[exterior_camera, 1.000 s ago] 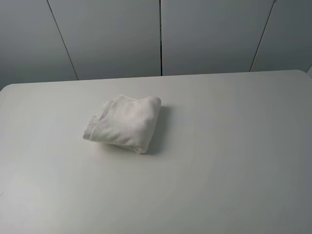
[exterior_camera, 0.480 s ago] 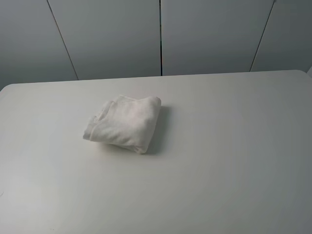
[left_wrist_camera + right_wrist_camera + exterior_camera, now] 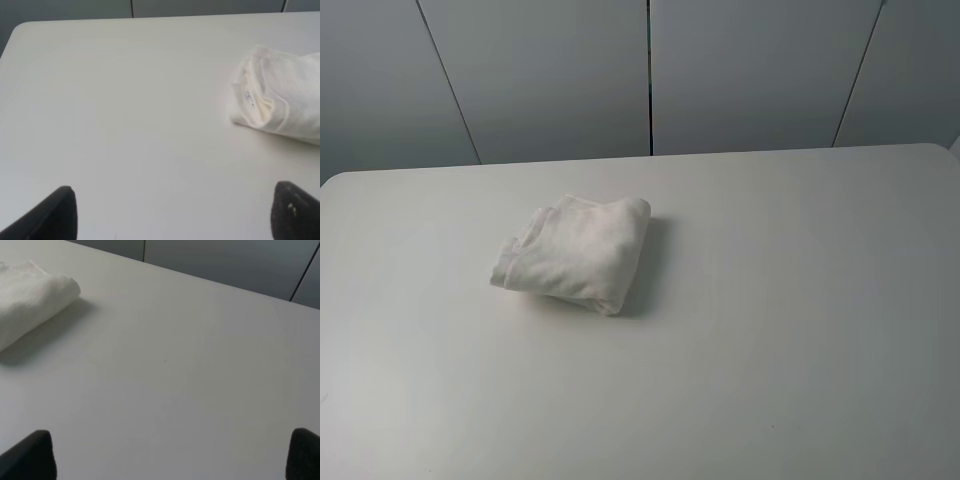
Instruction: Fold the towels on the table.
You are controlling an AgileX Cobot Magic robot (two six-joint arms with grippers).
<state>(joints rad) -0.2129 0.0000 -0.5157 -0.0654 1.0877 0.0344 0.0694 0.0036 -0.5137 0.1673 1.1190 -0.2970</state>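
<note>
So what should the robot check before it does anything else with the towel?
1. Towel is folded into a small bundle: ok.
2. Towel lies fully on the table, away from the edges: ok.
3. Left gripper is open and holds nothing: ok.
4. Right gripper is open and holds nothing: ok.
5. Both grippers are clear of the towel: ok.
6. Fold is neat underneath: cannot tell.
</note>
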